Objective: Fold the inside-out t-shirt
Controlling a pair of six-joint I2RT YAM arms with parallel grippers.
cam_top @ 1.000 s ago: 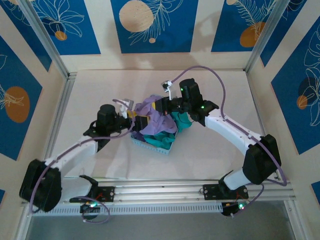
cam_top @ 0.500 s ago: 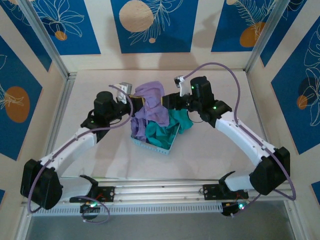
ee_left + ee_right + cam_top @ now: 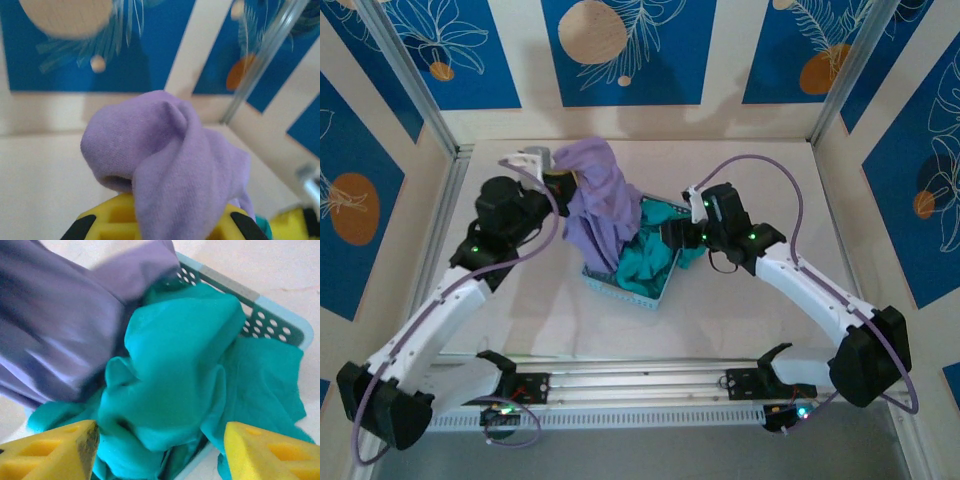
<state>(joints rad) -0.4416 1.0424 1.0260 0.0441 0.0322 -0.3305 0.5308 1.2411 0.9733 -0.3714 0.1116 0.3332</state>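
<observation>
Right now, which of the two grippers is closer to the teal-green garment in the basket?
Right. The right gripper hangs open just above the teal-green garment. The left gripper is off to the left, shut on the lavender t-shirt it holds up.

Beside the basket (image 3: 270, 330), the inside-out t-shirt (image 3: 60, 330) blurs in the right wrist view; its cloth covers the left tool's (image 3: 165, 222) fingertips. A teal garment (image 3: 175, 370) hides the basket's floor.
</observation>
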